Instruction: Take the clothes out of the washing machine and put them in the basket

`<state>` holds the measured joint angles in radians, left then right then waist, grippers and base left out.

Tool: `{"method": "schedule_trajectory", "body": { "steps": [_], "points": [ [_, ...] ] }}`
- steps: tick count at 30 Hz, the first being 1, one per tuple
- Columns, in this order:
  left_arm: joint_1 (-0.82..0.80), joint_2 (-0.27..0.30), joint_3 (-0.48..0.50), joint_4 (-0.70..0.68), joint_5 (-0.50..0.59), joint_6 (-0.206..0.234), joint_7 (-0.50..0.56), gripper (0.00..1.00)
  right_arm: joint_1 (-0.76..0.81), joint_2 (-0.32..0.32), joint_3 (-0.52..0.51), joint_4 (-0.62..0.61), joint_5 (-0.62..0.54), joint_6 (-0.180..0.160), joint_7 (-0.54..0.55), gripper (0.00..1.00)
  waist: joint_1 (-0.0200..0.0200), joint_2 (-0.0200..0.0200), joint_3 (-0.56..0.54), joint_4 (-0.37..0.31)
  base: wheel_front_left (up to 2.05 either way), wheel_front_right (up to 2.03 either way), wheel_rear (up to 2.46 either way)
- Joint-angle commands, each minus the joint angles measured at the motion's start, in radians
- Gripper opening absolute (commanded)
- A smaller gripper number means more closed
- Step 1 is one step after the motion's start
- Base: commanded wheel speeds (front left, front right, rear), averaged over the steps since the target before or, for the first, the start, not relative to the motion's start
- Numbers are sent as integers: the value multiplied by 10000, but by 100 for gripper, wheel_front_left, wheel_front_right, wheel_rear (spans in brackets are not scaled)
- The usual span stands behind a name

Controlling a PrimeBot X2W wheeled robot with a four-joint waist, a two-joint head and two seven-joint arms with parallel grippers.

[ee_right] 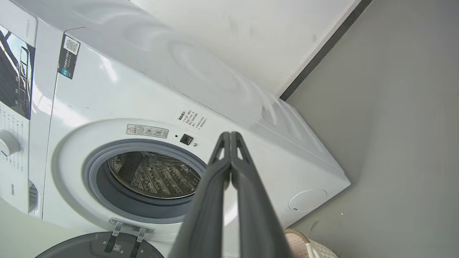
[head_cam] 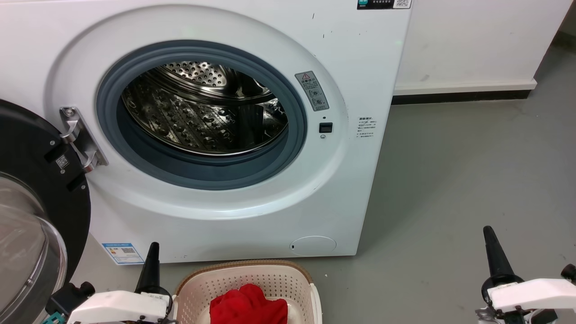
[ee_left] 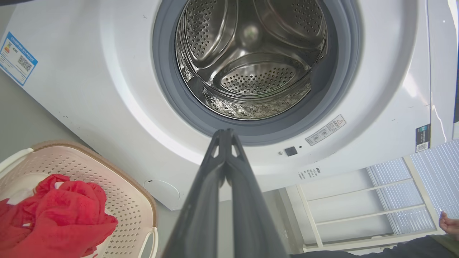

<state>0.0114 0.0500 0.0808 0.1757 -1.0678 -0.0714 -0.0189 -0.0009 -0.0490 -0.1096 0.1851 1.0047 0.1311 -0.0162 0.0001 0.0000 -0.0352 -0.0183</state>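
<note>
At the far left of the head view, the black-framed glass door [head_cam: 36, 211] is hanging wide open on its metal hinge [head_cam: 81, 139]. Just beside it, low in the picture, the left gripper [head_cam: 154, 249] is pointing up toward the machine, its two dark fingers pressing together on nothing; the left wrist view is showing the tips meeting in front of the grey door ring [head_cam: 202, 173]. The washing machine [head_cam: 252, 216] is standing on the grey floor [head_cam: 450, 180], and its perforated steel drum [head_cam: 202, 112] is showing bare, shiny metal all round. In front of the machine, the basket [head_cam: 245, 265] is sitting on the floor close to the left gripper, and the clothes [head_cam: 247, 306] are lying inside it as a bunched red heap with a little white peeking out. Well apart to the right, the right gripper [head_cam: 489, 234] is hovering over open floor, its fingers likewise closed together and carrying nothing. At the right edge of the left wrist view, a person's hand [ee_left: 450, 224] is showing near a white shelf unit [ee_left: 358, 204].
</note>
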Motion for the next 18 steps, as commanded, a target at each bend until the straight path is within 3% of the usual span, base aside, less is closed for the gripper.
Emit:
{"method": "schedule_trajectory", "body": {
  "steps": [1,18],
  "points": [
    [-210,7,69,-27,-247,-79,79,0,-278,-14,-6,-43,271,-1,38,0,-1,0,7,4,0,0,0],
    [-564,6,155,221,-1990,-266,511,0,-563,-16,-18,182,2220,-2,468,0,-1,0,112,54,0,0,0]
  ]
}}
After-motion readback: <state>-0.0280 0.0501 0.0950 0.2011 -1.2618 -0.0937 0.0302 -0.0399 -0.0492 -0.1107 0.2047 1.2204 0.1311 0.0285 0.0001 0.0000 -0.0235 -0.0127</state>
